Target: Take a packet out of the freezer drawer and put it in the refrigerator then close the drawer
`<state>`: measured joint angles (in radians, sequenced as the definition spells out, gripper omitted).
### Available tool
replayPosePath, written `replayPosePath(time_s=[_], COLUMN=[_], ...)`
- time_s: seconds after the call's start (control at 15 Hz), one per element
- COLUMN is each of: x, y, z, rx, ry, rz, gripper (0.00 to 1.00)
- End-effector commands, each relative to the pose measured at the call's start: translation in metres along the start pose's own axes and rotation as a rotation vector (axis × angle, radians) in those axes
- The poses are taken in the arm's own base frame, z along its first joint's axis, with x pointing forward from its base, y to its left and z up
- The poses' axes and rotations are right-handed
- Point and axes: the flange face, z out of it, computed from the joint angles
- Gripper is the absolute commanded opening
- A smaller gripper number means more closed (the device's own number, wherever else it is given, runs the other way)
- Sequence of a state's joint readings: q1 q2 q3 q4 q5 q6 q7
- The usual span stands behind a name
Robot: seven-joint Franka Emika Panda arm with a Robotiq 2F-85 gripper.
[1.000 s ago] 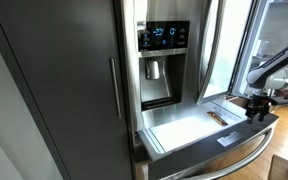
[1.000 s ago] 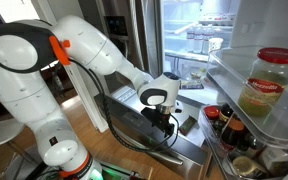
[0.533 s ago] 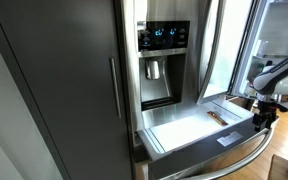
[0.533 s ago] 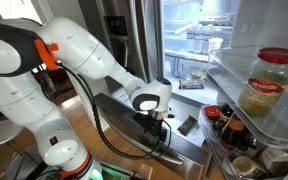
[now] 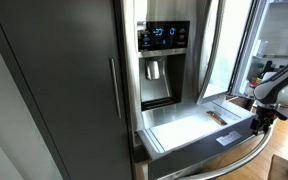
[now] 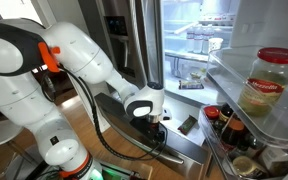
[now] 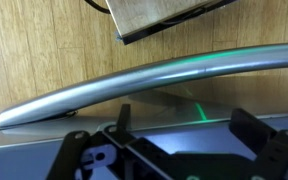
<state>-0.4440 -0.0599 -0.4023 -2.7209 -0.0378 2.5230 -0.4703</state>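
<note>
In the wrist view the gripper [image 7: 184, 125] is nearest, its two dark fingers [image 7: 119, 118] spread apart with nothing clamped between them. Just past the fingertips the drawer's long bar handle [image 7: 154, 78] runs from left to right in a shallow arc. I cannot tell whether the fingers touch it. Beyond the handle lies the wooden floor [image 7: 44, 50].

In an exterior view the dark grey cabinet panel [image 5: 54, 90] fills the near left. To its right the freezer drawer [image 5: 174, 132] stands pulled out, its white interior brightly lit. The packet [image 5: 216, 117] lies inside the drawer towards the far right corner, small and yellow-brown, flat on the bottom. The gripper [image 5: 258, 121] hangs at the drawer's right front end, near the handle and well apart from the packet. Behind the drawer rises the refrigerator [image 5: 164, 70], one door shut with its blue display [image 5: 164, 35] glowing, the door to the right swung open.

In an exterior view the white arm [image 6: 84, 60] reaches down from the left, and the gripper [image 6: 155, 128] sits low against the drawer front. At the near right a jar [image 6: 269, 85] stands in the open door's shelf. The lit fridge shelves [image 6: 199, 40] lie farther back.
</note>
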Motion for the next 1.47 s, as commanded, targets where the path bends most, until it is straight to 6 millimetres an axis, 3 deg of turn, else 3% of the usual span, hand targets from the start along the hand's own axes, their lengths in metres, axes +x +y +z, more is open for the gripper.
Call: replayPosePath(time_s=[0.0, 0.67, 1.0, 1.27, 1.4], x=[0.003, 0.045, 0.091, 0.133, 0.14], y=[-0.009, -0.022, -0.036, -0.032, -0.037], z=[0.012, 0.003, -0.004, 0.001, -0.004], rx=[-0.033, -0.036, -0.006, 0.003, 0.001], ry=[0.059, 0.27, 0.352, 0.4, 0.411], rz=[-0.025, -0.039, -0.044, -0.02, -0.019], gripper=[1.0, 1.0, 1.0, 1.0, 1.0])
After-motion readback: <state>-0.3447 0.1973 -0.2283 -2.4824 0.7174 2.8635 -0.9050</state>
